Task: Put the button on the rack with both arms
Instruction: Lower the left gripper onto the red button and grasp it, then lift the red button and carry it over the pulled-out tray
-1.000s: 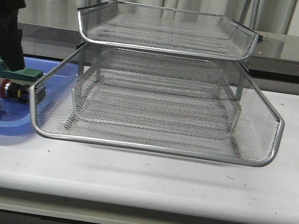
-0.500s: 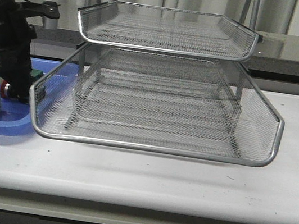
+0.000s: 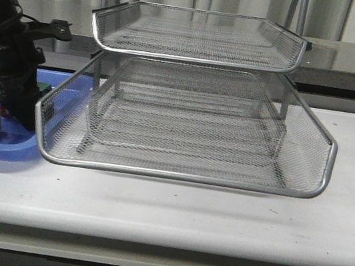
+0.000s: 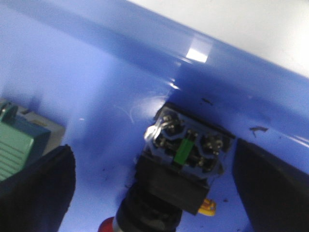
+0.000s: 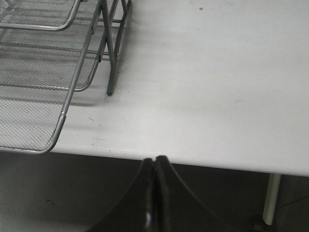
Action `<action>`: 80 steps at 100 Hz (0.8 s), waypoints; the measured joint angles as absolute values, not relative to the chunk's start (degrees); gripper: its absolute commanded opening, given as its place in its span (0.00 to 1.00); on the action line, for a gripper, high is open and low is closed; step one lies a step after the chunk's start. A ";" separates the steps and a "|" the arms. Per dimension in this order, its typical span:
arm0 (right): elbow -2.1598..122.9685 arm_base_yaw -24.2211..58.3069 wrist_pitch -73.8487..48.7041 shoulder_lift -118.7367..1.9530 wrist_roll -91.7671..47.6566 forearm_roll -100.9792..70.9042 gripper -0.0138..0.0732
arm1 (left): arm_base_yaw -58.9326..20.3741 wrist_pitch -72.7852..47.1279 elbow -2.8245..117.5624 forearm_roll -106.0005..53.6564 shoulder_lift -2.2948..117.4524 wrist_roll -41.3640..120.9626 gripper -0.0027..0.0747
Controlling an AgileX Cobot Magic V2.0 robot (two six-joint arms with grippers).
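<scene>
White tabletop (image 3: 219,214) carries the rack (image 3: 186,121) at centre, with a blue tray (image 3: 0,142) at nine o'clock. I have my left gripper (image 4: 154,188) spread wide in that tray, fingers (image 4: 34,188) flanking the button (image 4: 186,154) lying on the tray floor. My right gripper (image 5: 155,193) is pressed together, empty, over the table edge.

No legible text, label, brand, number or sign on anything in any view.
</scene>
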State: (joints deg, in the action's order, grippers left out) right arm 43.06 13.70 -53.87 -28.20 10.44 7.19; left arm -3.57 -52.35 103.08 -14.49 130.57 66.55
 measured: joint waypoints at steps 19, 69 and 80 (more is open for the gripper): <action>43.06 13.70 -53.87 -28.20 10.44 7.19 0.03 | -3.57 -52.46 103.29 -14.73 130.56 66.55 0.75; 43.06 13.70 -53.87 -28.20 10.44 7.19 0.03 | -3.69 -65.09 113.65 -14.50 131.55 66.12 0.01; 43.06 13.70 -53.87 -28.20 10.44 7.19 0.03 | -3.69 -69.15 118.10 -14.50 131.55 63.91 0.01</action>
State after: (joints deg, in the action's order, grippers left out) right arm 43.06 13.70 -53.87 -28.20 10.44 7.19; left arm -3.69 -69.15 118.10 -14.50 131.55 63.91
